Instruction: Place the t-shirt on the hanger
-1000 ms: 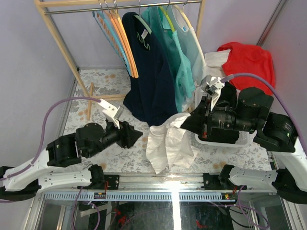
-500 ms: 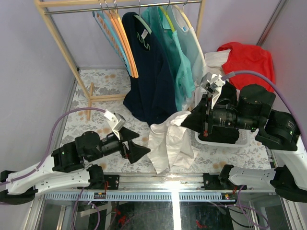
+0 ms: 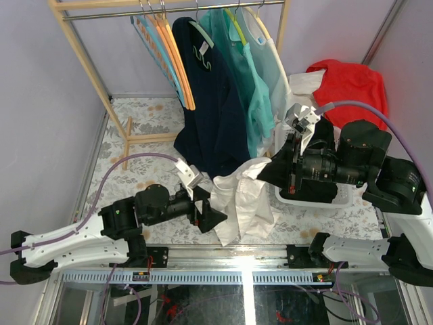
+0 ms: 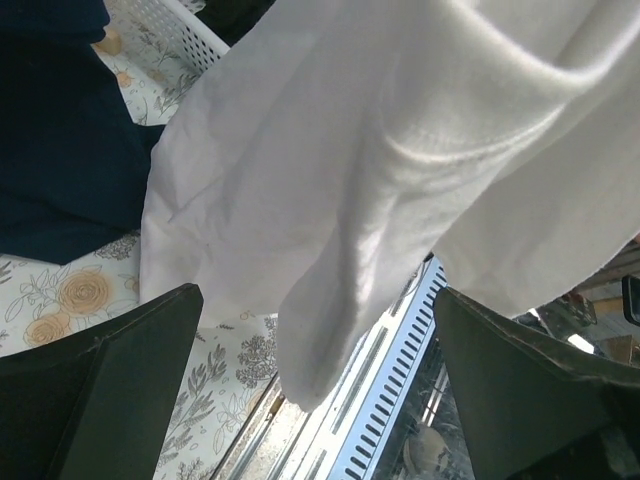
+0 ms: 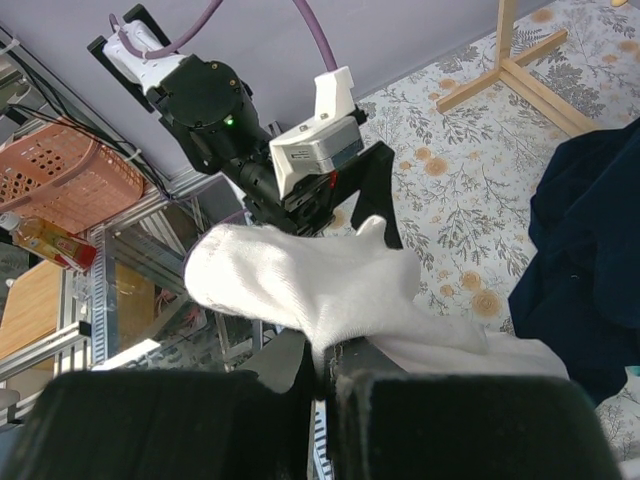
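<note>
The white t-shirt (image 3: 240, 203) hangs in a long fold from my right gripper (image 3: 262, 170), which is shut on its upper edge above the table's middle. In the right wrist view a bunch of the t-shirt (image 5: 320, 285) sticks out above the closed right gripper (image 5: 325, 375). My left gripper (image 3: 215, 215) stands open at the cloth's lower left edge. In the left wrist view the t-shirt (image 4: 350, 180) hangs just beyond the left gripper (image 4: 315, 330), with its lowest tip between the wide fingers. The hanger (image 3: 161, 34) looks to be the palest of the empty ones at the rail's left.
A wooden rack (image 3: 88, 61) at the back carries blue and orange hangers, a navy shirt (image 3: 210, 115) and teal and pale shirts (image 3: 260, 88). A white basket (image 3: 281, 131) sits under the right arm. A red cloth (image 3: 352, 84) lies at the back right. The table's front rail (image 4: 390, 400) is close below.
My left arm has swung right across the table up to the hanging t-shirt, and its jaws have gone from half open to wide open. The right gripper still holds the shirt in place.
</note>
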Robot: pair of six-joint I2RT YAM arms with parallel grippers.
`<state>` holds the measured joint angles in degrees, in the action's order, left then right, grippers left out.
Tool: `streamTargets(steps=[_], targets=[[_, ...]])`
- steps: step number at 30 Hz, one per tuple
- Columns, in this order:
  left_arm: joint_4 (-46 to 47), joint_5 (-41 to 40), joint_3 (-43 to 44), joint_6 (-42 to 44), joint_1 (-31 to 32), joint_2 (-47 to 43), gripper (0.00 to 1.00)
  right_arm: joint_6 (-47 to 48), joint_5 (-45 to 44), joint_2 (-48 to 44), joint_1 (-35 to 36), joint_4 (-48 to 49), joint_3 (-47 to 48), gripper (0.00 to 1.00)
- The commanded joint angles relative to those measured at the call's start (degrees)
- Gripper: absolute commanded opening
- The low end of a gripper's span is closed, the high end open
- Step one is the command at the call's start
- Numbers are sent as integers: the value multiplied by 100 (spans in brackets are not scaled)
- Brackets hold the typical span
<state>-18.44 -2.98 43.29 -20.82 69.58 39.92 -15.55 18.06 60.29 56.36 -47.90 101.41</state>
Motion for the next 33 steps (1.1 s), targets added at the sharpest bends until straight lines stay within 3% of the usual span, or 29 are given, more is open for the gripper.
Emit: streamTargets(steps=[1, 4, 8, 13, 15, 21, 24, 33], targets=[[754, 79, 28, 238, -56, 243, 98, 4, 24, -143, 45, 225, 237, 0], [734, 83, 102, 304, -82, 416, 91, 6, -6, -186, 44, 204, 224, 0], [625, 116, 165, 315, -124, 395, 72, 19, -70, -263, 48, 170, 183, 0], [357, 88, 271, 321, -163, 201, 46, 25, -110, -370, 38, 185, 55, 0], [261, 38, 332, 309, -166, 162, 30, 17, -135, -409, 46, 201, 2, 0], [105, -2, 483, 309, -169, 169, 18, -9, -150, -497, 45, 242, -113, 0], [-5, -145, 627, 270, -172, 203, 5, -33, -144, -537, 48, 275, -185, 0], [-783, -781, 1568, 70, -171, 539, 0, -35, -51, -533, 45, 597, -564, 0]])
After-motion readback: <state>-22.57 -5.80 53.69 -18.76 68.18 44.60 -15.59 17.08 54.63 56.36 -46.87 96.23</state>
